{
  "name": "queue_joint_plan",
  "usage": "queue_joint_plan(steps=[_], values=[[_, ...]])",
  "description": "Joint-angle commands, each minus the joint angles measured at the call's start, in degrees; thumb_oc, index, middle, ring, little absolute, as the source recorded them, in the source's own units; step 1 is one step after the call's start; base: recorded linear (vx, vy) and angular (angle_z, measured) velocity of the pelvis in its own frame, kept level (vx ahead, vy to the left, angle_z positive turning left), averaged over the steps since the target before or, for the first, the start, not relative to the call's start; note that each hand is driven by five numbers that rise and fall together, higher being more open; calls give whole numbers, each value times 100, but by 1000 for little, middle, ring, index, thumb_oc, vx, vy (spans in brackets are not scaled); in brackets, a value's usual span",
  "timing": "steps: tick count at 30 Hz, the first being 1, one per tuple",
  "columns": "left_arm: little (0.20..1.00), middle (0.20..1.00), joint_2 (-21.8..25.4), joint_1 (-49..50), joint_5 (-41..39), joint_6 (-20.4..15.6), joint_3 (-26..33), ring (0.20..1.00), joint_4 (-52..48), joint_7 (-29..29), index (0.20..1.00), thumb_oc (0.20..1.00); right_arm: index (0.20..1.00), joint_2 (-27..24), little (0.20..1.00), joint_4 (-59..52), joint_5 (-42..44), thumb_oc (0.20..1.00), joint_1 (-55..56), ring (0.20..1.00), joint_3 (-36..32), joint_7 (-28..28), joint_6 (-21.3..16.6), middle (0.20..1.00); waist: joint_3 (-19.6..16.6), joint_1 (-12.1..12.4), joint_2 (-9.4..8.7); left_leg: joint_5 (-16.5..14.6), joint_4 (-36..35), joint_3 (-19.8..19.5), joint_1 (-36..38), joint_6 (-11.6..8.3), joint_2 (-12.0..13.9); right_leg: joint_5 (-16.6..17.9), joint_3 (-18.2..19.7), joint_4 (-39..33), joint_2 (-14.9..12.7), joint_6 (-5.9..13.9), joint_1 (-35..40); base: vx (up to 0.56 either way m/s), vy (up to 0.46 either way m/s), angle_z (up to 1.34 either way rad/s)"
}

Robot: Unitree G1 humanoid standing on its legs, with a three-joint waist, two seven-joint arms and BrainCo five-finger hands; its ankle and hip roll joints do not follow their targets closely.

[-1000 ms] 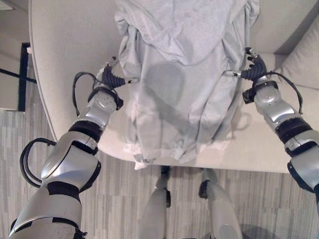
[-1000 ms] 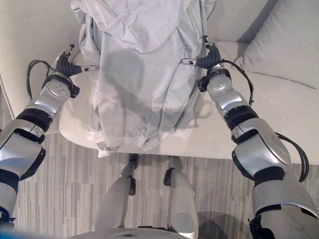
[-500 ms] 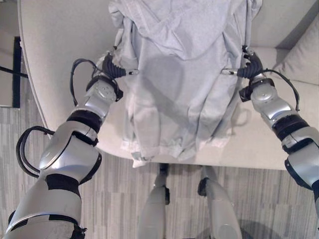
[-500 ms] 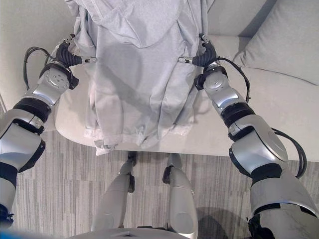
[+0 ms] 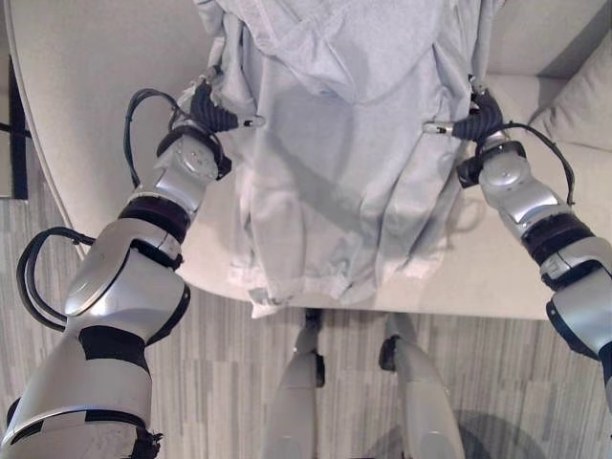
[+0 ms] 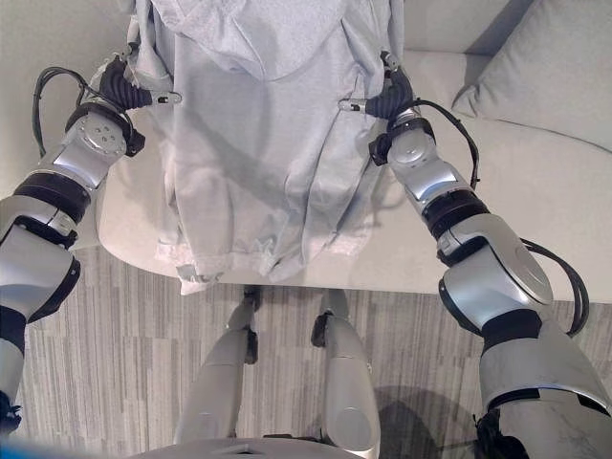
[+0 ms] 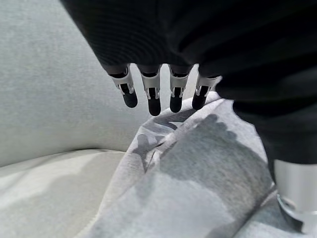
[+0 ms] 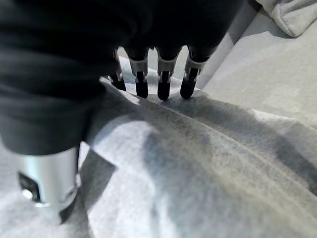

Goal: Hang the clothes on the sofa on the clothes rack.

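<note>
A light grey hooded sweatshirt lies spread on the pale sofa, its hem hanging over the front edge. My left hand sits at the garment's left side and my right hand at its right side, both near the sleeves. In the left wrist view the straight fingers touch a fold of the cloth, with the thumb apart beside it. The right wrist view has the straight fingers resting on the cloth. Both hands are open.
A pale cushion leans at the sofa's right end, close to my right arm. The sofa's rounded left end curves toward striped grey carpet in front.
My left hand has moved a little toward the sofa back; my right hand has barely moved. The whole picture has shifted a little too, so the camera moved.
</note>
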Motion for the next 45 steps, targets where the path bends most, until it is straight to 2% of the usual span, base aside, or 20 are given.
queue_joint_plan(steps=[1,21,22,23,24,25,32,45], values=[[1000,1000,144,-549,-11,-38,-217,1000,316,146,1000,1000,1000,250,1000,45,196,1000,-501,1000,-99,-83,-256,1000,-62,109,85,653,-569,232,191,-308,51,-42,201,76,-224,1305,136,0,0,0],[1000,1000,-28,-645,-104,-37,-278,1000,260,197,1000,1000,1000,455,1000,-82,208,1000,-762,1000,153,-117,-282,1000,-25,97,43,648,-569,266,185,-291,30,-15,213,76,-233,1305,111,0,0,0],[790,790,-48,-661,-126,-48,-294,790,271,181,790,790,592,476,592,-79,185,592,-801,592,191,-111,-281,592,-22,95,33,645,-569,267,185,-291,30,-11,214,76,-234,1305,109,0,0,0],[432,432,-60,-669,-133,-44,-303,432,277,170,432,432,200,483,200,-85,175,200,-817,200,202,-116,-274,200,-23,88,26,645,-569,264,187,-291,31,-7,211,76,-233,1305,104,0,0,0],[275,275,-60,-670,-133,-44,-304,275,277,170,275,275,200,483,200,-85,175,200,-817,200,202,-116,-274,200,-23,88,26,645,-569,264,187,-291,31,-7,211,76,-233,1305,104,0,0,0],[200,200,-66,-688,-184,-59,-301,200,299,150,200,200,200,497,200,-143,189,200,-847,200,230,-120,-301,200,-25,79,9,646,-569,266,185,-291,41,-3,209,76,-237,1305,92,0,0,0],[200,200,-23,-620,-193,-73,-182,200,278,211,200,200,200,336,200,-622,100,200,-900,200,220,-217,-432,200,-32,38,-53,628,-569,275,218,-290,51,-8,225,76,-230,1305,123,0,0,0],[200,200,71,-471,-91,-68,-13,200,-5,358,200,200,200,-33,200,-1233,-78,200,-592,200,-119,-354,-504,200,-37,80,-24,577,-569,276,428,-302,86,-49,196,76,-255,1305,330,0,0,0]])
